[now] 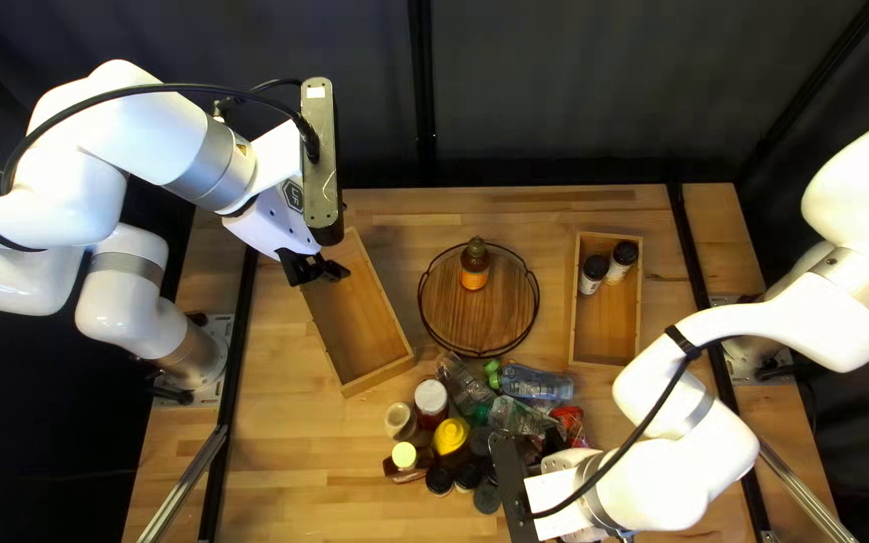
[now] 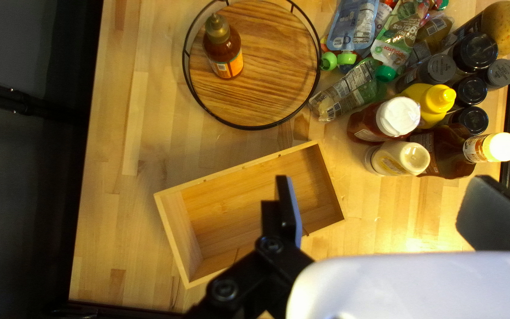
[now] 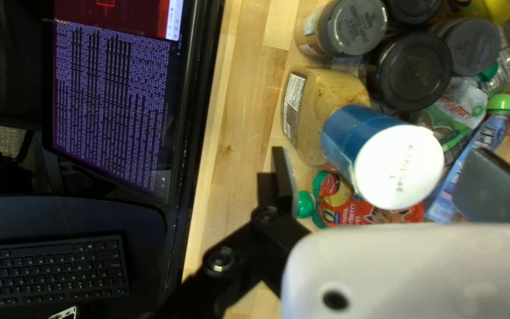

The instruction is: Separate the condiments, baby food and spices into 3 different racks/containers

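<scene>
Blue-capped dressing bottle [image 3: 355,142] could topple into neighbouring spice jars [image 3: 358,26] if the right gripper [image 3: 386,174], spread like the left gripper [image 2: 383,198], closes off-centre.

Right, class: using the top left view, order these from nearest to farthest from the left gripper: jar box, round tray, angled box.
1. Angled box, left of centre.
2. Round tray, centre.
3. Jar box, toward the right.

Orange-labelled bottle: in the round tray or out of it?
In. The bottle rests on the wooden base of the round tray, within its black wire rim, in the top left and left wrist views.
</scene>
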Robot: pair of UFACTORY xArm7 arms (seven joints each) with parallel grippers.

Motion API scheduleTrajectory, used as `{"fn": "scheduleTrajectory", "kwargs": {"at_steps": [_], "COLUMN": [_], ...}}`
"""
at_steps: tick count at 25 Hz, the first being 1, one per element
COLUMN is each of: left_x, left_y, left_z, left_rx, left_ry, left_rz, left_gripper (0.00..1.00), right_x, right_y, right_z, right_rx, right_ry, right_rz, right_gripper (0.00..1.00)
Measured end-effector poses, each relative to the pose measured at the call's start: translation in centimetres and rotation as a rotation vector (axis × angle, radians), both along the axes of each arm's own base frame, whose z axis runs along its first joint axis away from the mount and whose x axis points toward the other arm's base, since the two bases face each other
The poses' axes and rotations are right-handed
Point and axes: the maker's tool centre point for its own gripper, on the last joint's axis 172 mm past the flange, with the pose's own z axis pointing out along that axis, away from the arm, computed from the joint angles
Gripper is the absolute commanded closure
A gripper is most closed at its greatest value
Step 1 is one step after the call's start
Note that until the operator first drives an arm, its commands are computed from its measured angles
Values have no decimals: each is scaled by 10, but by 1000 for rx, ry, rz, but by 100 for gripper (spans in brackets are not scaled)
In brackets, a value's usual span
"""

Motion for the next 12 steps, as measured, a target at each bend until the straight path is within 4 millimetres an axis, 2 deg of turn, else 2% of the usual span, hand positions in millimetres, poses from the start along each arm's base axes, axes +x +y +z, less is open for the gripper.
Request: {"fn": "scheduleTrajectory", "kwargs": {"at_steps": [5, 9, 12], "left_x": [0, 0, 0], "left_y": [0, 0, 0], "left_z": [0, 0, 0], "left_rx": [0, 0, 0], "left_ry": [0, 0, 0], "left_rz": [0, 0, 0], "left_gripper": [0, 0, 0], "right_x": [-11, -28, -36], "right_y": [3, 4, -3], "right_z": [17, 46, 71], "right_rx": [-10, -29, -47], "right_ry": [6, 7, 8], "right_rz": [-9, -19, -27], "right_gripper": [100, 100, 100]}}
